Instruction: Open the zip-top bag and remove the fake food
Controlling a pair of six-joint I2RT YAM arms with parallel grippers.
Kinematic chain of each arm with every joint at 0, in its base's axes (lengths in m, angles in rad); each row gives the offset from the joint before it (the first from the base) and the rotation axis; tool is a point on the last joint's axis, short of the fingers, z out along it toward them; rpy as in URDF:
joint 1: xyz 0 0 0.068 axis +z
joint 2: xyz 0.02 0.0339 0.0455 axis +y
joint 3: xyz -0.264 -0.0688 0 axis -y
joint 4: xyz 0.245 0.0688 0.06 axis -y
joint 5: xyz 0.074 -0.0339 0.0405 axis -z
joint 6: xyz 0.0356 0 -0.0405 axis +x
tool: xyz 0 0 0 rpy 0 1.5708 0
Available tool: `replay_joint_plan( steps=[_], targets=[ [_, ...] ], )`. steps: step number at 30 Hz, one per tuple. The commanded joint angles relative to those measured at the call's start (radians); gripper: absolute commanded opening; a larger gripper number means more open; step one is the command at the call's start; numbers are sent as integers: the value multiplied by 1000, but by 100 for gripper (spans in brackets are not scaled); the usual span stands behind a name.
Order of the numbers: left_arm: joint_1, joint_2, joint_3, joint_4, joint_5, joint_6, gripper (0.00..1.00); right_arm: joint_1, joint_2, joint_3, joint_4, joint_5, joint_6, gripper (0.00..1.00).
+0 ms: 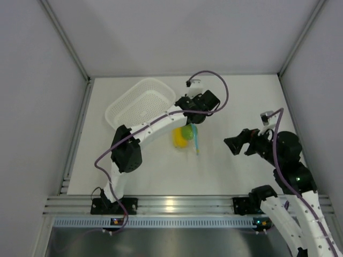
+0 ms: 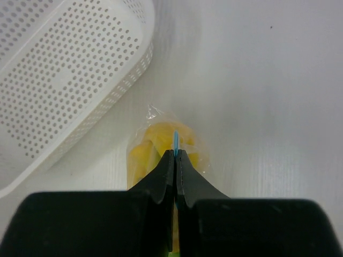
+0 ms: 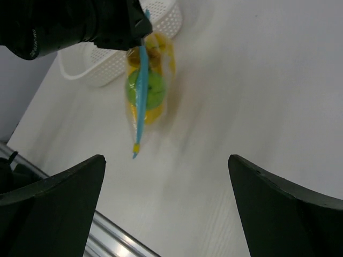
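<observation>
The zip-top bag (image 1: 185, 136) is a small clear bag near the table's middle, with its light blue zip strip (image 3: 140, 91) running along one edge. My left gripper (image 2: 175, 153) is shut on the upper end of that strip, and the bag hangs below it. Inside the bag the fake food shows as a green ball-like fruit (image 3: 150, 88) and yellow pieces (image 2: 156, 140). In the top view my left gripper (image 1: 191, 122) is just above the bag. My right gripper (image 3: 166, 158) stands open to the bag's right, apart from it, with nothing between its fingers; it faces the bag (image 3: 146, 75).
A white perforated basket (image 1: 140, 101) lies at the back left, close behind the bag, and its wall (image 2: 96, 101) shows beside the left gripper. A metal rail (image 1: 177, 203) runs along the near edge. Grey walls close in the table on three sides.
</observation>
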Motion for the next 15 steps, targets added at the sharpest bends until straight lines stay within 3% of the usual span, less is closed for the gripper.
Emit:
replay_joint_plan(
  steps=[1,5,7,8,11,15],
  targets=[
    [11,-107,-31,10,63,-217,0,-8,104,-54,201,-280,43,99],
    [11,-136,-55,11,80,-381,0,25,214,-83,301,-291,35,99],
    [12,-150,-80,11,87,-440,0,137,276,-59,294,-192,2,99],
    [14,-154,-87,10,100,-486,0,186,316,-42,285,-57,-36,98],
    [18,-170,-129,11,132,-573,0,370,391,-16,271,146,-64,87],
    [21,-206,-192,23,152,-638,0,447,411,-34,290,316,-75,80]
  ],
)
